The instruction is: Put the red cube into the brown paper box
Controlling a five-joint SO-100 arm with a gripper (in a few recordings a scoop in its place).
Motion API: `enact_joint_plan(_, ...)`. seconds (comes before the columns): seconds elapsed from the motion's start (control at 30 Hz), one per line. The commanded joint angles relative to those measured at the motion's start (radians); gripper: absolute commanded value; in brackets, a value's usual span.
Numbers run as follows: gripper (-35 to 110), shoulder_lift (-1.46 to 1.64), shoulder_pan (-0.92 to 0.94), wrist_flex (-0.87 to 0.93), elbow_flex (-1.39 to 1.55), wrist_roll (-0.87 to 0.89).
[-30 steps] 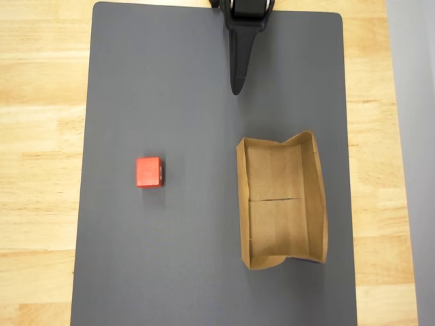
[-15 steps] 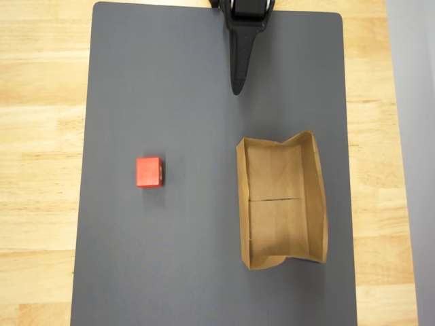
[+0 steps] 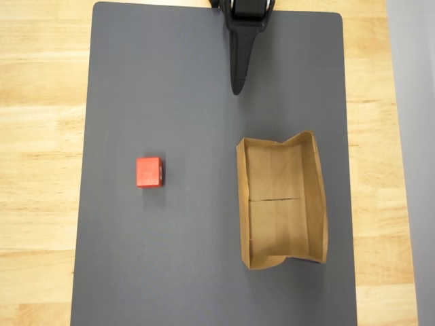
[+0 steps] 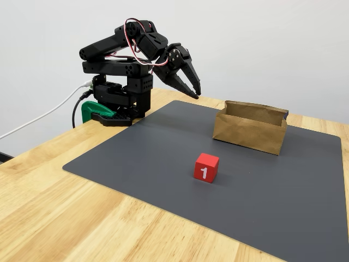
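Note:
The red cube (image 3: 149, 172) rests on the dark grey mat, left of centre in the overhead view. In the fixed view the red cube (image 4: 206, 166) shows a white "1" on its front face. The brown paper box (image 3: 317, 197) lies open-topped and empty on the right half of the mat, a fold line across its floor. In the fixed view the brown paper box (image 4: 250, 134) stands behind the cube. My black gripper (image 3: 236, 88) hangs over the mat's far edge, well away from both, with nothing in it. Seen from the side, the gripper (image 4: 195, 94) points down with its fingertips together.
A dark grey mat (image 3: 170, 81) covers the middle of a light wooden table (image 3: 41, 136). The arm's base (image 4: 117, 93) is fixed at the table's far edge with a green clamp (image 4: 95, 112). A white cable (image 4: 38, 120) runs off to the left.

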Motion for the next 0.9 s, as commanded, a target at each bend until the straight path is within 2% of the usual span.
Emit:
enact_joint_plan(0.0, 0, -0.003, 0.012, 0.006, -0.002, -0.018)
enact_joint_plan(0.87, 0, -0.003, 0.025, 0.005, -0.002, -0.028)
